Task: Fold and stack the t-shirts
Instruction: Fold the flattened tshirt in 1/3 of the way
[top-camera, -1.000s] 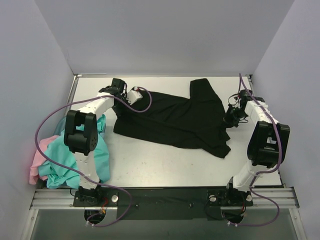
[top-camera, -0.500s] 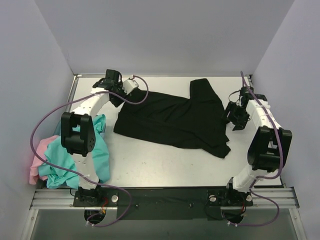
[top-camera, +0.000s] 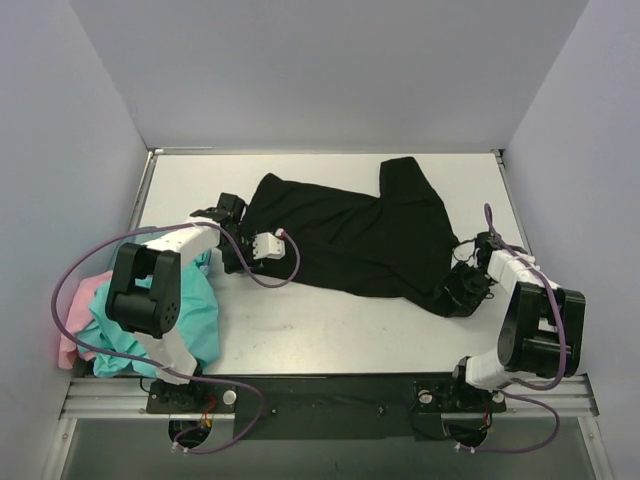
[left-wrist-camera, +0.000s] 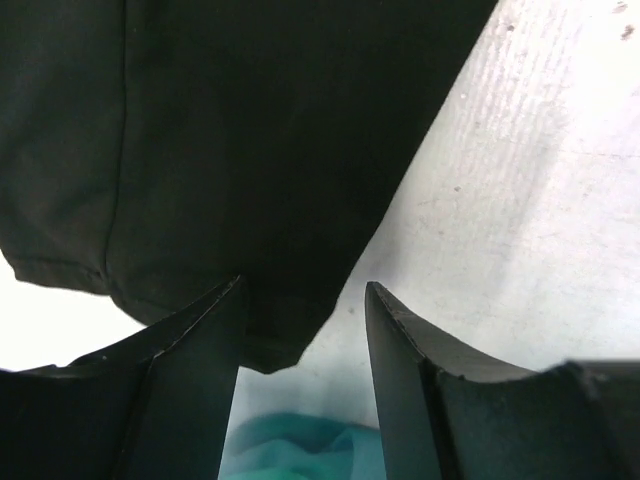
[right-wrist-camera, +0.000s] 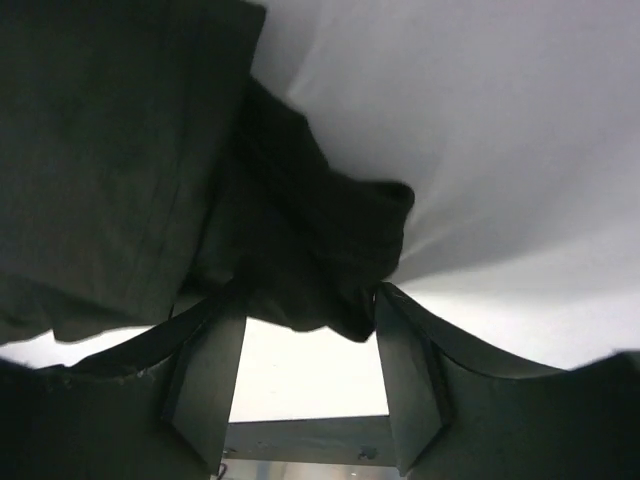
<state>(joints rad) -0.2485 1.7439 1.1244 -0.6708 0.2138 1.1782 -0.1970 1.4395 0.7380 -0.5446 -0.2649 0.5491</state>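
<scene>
The black t-shirt lay spread across the middle of the counter, not yet folded, one sleeve reaching toward the back wall. The teal t-shirts and the pink one sat in a loose heap at the counter's left edge beside the left arm, so we judged that no stacking had begun.

The left end effector stood at the shirt's near-left corner. In its wrist view the fingers were apart, and the hem corner lay between them unpinched, with bare counter showing in the gap. The right end effector stood at the near-right corner, jaws likewise apart, straddling a bunched fold of black cloth without clamping it. We read this placement as both arms lining up on the two near corners so they could take them together and carry that edge over for a fold.

A second before, the left end effector had been at the shirt's far-left corner and the right one higher up along the right edge. Both had since let go and come toward the near side. The shirt itself lay much as it had.
</scene>
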